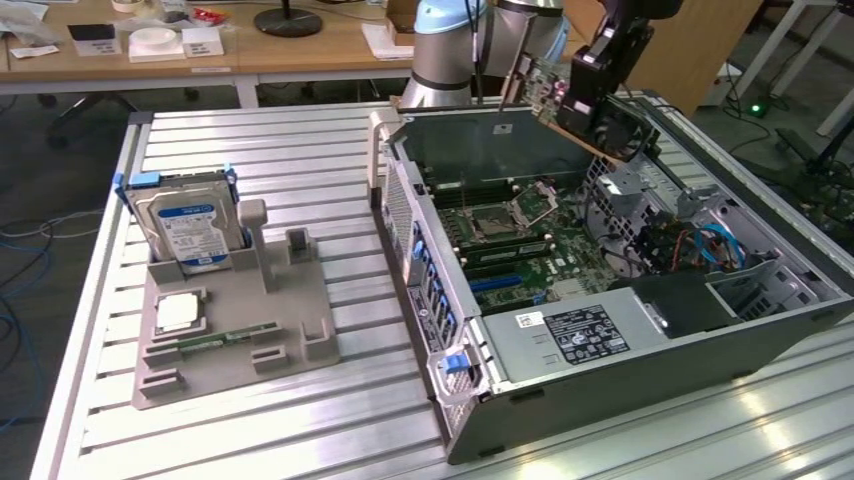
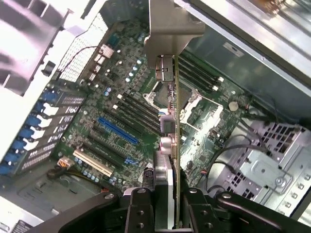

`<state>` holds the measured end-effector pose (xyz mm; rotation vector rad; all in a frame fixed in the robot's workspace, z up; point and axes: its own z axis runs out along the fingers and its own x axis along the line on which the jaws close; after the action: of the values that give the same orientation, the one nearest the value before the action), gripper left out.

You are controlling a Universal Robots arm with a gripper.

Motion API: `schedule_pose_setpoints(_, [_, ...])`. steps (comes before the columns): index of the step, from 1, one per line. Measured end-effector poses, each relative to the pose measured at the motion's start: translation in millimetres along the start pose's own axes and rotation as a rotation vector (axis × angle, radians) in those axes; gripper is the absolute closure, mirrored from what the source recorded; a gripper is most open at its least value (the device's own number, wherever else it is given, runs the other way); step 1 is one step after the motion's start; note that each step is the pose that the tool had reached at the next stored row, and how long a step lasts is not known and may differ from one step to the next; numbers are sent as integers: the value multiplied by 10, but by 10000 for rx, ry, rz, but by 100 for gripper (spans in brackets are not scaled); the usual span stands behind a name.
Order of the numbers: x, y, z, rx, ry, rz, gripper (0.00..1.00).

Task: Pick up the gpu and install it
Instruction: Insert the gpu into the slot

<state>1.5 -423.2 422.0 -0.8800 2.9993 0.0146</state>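
Wrist view shows us our gripper (image 2: 167, 195) pinching the gpu (image 2: 168, 127) edge-on (silver bracket farthest out), held over the motherboard (image 2: 112, 97) of the open case (image 1: 627, 400).

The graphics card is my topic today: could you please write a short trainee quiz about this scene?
1. True or false: the graphics card is already seated inside the computer case.
2. What does the gripper hold? A nothing; B the graphics card; C a cable.
3. Fill in: the hard drive stands upright in the grey ___.
Key: 1 false, it hangs above the case; 2 B; 3 holder.
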Motion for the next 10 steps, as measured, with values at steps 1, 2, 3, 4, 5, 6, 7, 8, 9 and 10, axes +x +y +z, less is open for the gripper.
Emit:
schedule_pose_setpoints(1, [0, 0, 0, -3, 1, -178, 72])
schedule_pose_setpoints(2, [0, 0, 0, -6, 2, -363, 72])
schedule_pose_setpoints(3, [0, 0, 0, -9, 3, -536, 72])
schedule_pose_setpoints(4, [0, 0, 0, -13, 4, -707, 72])
schedule_pose_setpoints(5, [0, 0, 0, -15, 4, -874, 72])
schedule_pose_setpoints(6, [0, 0, 0, -19, 5, -1038, 72])
schedule_pose_setpoints(7, [0, 0, 0, -21, 6, -1203, 72])
schedule_pose_setpoints(8, [0, 0, 1, -24, 6, -1369, 72])
schedule_pose_setpoints(9, [0, 0, 0, -27, 7, -1555, 72])
schedule_pose_setpoints(10, [0, 0, 1, -31, 8, -1728, 72])
